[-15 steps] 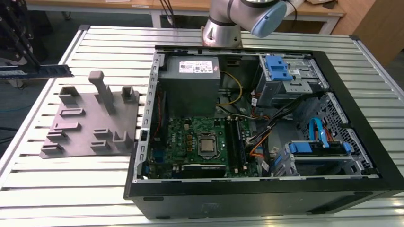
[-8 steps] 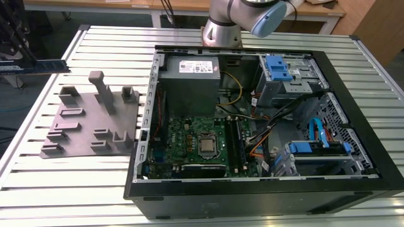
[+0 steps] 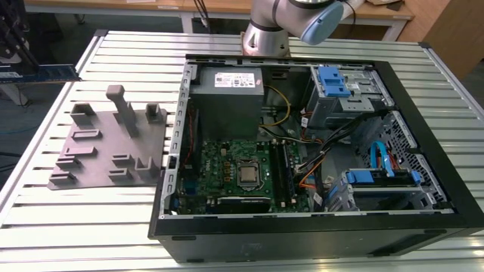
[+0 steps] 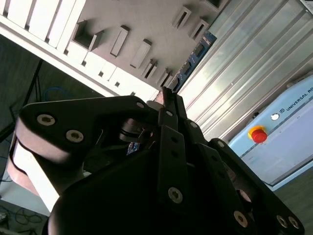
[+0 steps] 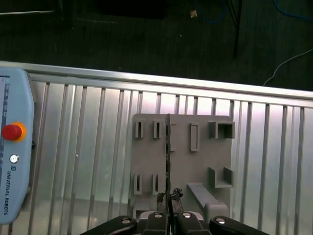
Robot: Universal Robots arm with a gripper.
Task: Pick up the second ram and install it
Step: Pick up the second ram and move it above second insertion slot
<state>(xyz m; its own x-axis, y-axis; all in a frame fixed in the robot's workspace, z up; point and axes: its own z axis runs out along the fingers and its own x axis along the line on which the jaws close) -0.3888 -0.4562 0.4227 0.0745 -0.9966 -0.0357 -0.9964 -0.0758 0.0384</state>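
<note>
The second ram (image 3: 44, 73), a thin blue-green stick, hangs level in the air over the table's corner at the exterior view's left, and its outer end runs off that edge. In the first wrist view I see the ram (image 5: 168, 156) edge-on as a thin dark line above the grey tray (image 5: 200, 171). My gripper (image 5: 168, 214) is shut on its middle. The second wrist view has the closed gripper (image 4: 167, 100) with the ram (image 4: 195, 55) reaching out past it. The motherboard's long black slots (image 3: 282, 165) lie inside the open computer case (image 3: 302, 226), well to the right.
The grey moulded tray (image 3: 90, 153) with upright posts stands on the slatted metal table (image 3: 83, 226), left of the case. A teach pendant with a red stop button (image 5: 12, 131) lies at the table's edge. Cables, drive bays and a power supply (image 3: 226, 96) crowd the case.
</note>
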